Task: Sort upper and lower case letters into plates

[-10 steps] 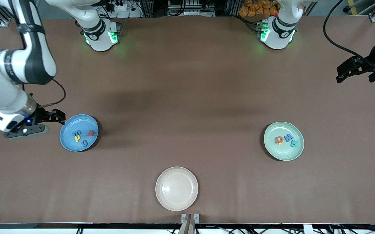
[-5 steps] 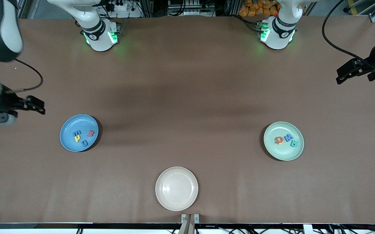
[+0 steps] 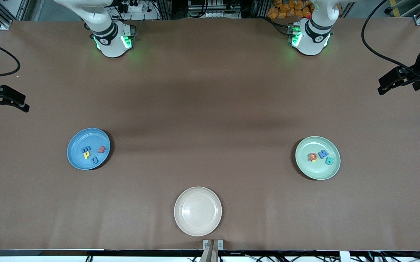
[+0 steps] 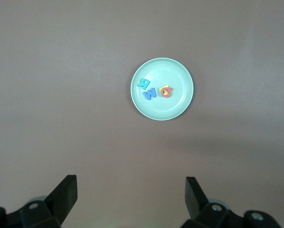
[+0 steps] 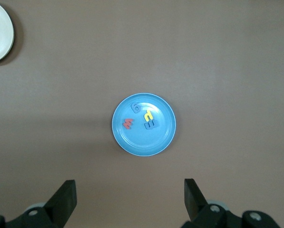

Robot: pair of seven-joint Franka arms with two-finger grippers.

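My right claw point(image 3: 4, 98) has pulled up and away from the blue plate point(image 3: 77, 160), now high over the worktop point(image 3: 210, 109) edge; left claw point(image 3: 395, 80) likewise parked. Both gape wide, empty. Four letters point(image 3: 93, 153) lie there, four letters point(image 3: 320, 156) in the green plate point(image 3: 317, 173). Sorting looks finished.

Right claw point(image 3: 11, 99) now up and away from the blue plate point(image 3: 88, 149), at the table's edge.

Brown table point(image 3: 210, 109); aluminium framing point(image 3: 213, 7) above, perhaps shelving.
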